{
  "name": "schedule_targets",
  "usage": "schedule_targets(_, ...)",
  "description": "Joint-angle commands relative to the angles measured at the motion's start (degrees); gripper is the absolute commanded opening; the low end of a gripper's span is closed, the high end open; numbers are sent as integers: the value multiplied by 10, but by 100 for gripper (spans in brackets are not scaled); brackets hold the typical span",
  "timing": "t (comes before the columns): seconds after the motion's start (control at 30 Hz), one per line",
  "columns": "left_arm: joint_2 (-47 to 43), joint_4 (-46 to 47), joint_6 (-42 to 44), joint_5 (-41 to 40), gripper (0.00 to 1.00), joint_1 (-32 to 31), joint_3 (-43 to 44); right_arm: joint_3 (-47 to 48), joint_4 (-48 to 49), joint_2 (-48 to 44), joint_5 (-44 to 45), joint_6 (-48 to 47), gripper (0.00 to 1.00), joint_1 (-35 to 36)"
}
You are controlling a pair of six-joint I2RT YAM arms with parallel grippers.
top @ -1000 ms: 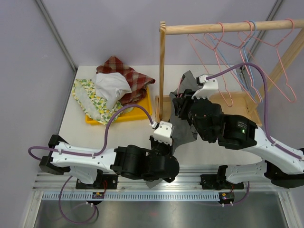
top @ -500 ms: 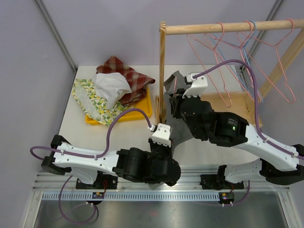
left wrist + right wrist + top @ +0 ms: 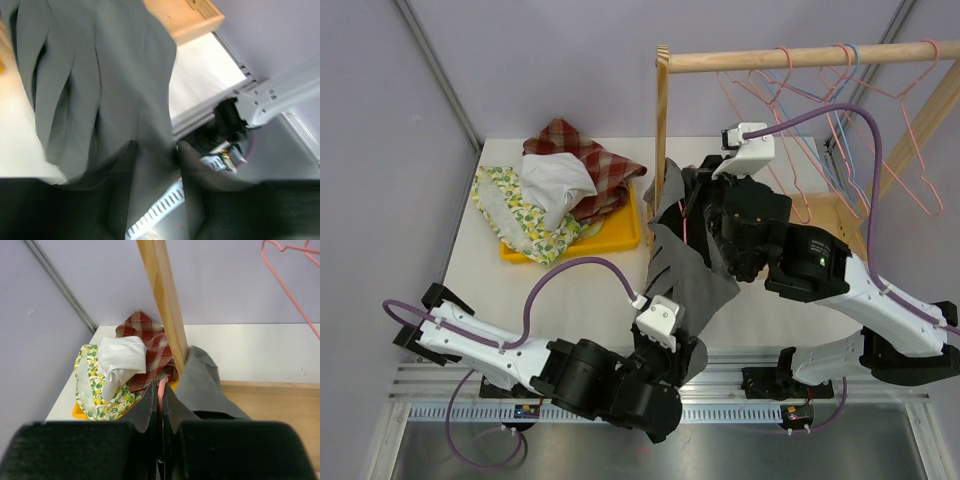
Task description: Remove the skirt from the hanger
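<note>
right gripper point(image 3: 161, 390): jaws closed tight on the pink hanger point(image 3: 161, 385), with grey cloth bunched on either side of the tips; held up just beside the wooden rack post point(image 3: 162, 300)
left gripper point(image 3: 152, 157): fingers partly apart, skirt point(image 3: 100, 75) running down between them; the gap looks too wide for a pinch on cloth this thin, so I read it as not gripping
skirt is on the hanger at its top edge; it drapes from the right gripper down toward the near table edge, lower end at the left gripper, just right of the yellow tray point(image 3: 620, 240) with its heap of clothes point(image 3: 565, 180)
can't see any clips or how the waistband sits on the wire; it's hidden by cloth and fingers
step, my read: hanger is anchored and the strip-off pull isn't done
next: left needs a firm bite on the cloth, then pull down and away while right holds the hanger steady; keep clear of the post and the spare hangers point(image 3: 790, 130) on the rail point(image 3: 800, 58); risk is the cloth slipping through, or the hanger twisting in the grip
</note>
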Motion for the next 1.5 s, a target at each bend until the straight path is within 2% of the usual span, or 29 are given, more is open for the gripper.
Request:
schedule_targets(0.0, -23, 13, -16, 15, 22, -12, -19, 28, 104, -21, 52, -28, 0, -5)
schedule_targets(0.1, -23, -6, -35, -9, 0, -12, -29, 19, 112, -32, 54, -27, 0, -5)
schedule_targets(0.3, -25, -25, -55, -10, 0, -15, -39, 15, 115, -50, 63, -38, 0, -6)
schedule_targets(0.43, -36, -15, -66, 13, 0, -27, -59, 26, 136, -51, 71, -88, 0, -5)
schedule_targets(0.5, -36, -9, -66, 22, 3, -41, -60, 32, 161, -49, 75, -114, 0, -5)
schedule_targets(0.57, -31, 7, -37, 32, 15, -52, -59, 36, 195, -46, 83, -156, 0, -5)
schedule_targets(0.63, -27, 29, -5, 31, 23, -75, -58, 45, 216, -44, 85, -201, 0, -5)
schedule_targets(0.8, -1, 18, -12, 20, 26, -110, -39, 94, 241, -23, 87, -249, 0, -7)
schedule_targets(0.83, -1, 21, -5, 18, 25, -115, -32, 100, 243, -20, 85, -262, 0, -6)
schedule_targets(0.87, -1, 27, 5, 13, 19, -120, -28, 110, 249, -14, 87, -270, 0, -8)
schedule_targets(0.9, -2, 35, 10, 2, 7, -126, -25, 116, 250, -10, 87, -277, 0, -8)
schedule_targets(0.93, -2, 31, 3, -3, 0, -127, -25, 122, 250, -8, 88, -284, 0, -7)
schedule_targets(1.07, -1, 6, -32, -47, 0, -122, -39, 137, 247, -4, 91, -291, 0, -11)
schedule_targets(1.1, -5, 1, -30, -63, 10, -120, -35, 139, 241, -5, 94, -288, 0, -10)
schedule_targets(1.17, -12, 4, -37, -85, 61, -119, -33, 143, 204, -10, 98, -260, 0, -11)
schedule_targets(1.2, -16, 27, -18, -102, 78, -119, -34, 143, 194, -12, 100, -250, 0, -11)
schedule_targets(1.23, -27, 59, 47, -110, 99, -119, -53, 139, 176, -14, 101, -232, 0, -10)
schedule_targets(1.3, -38, 211, 146, -115, 99, -107, -88, 134, 159, -17, 102, -212, 0, -11)
schedule_targets(1.33, -45, 266, 245, -108, 99, -100, -120, 135, 132, -17, 100, -185, 0, -10)
schedule_targets(1.37, -48, 342, 276, -100, 99, -83, -134, 137, 121, -14, 100, -174, 0, -11)
schedule_targets(1.47, -53, 434, 353, -72, 99, -51, -160, 141, 91, -7, 94, -137, 0, -11)
